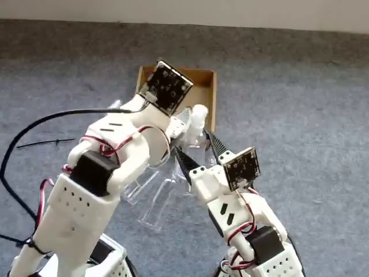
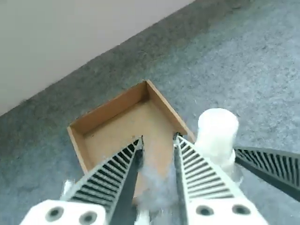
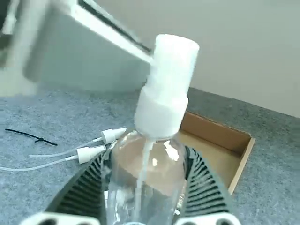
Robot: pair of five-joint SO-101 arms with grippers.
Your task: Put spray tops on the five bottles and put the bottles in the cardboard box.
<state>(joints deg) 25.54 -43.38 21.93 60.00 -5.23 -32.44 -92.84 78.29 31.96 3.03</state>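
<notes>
We see right gripper (image 3: 147,159) clamping clear plastic bottle (image 3: 150,180), white spray top (image 3: 166,84) on; left gripper (image 2: 158,139) narrowly open near brown cardboard box (image 2: 108,110).

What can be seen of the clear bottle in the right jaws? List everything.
A clear plastic bottle with rounded shoulders, held roughly upright, clamped at its body between the right arm's black ribbed jaws. A white cylindrical spray top is seated on its neck; a dip tube hangs inside. It looks empty.
</notes>
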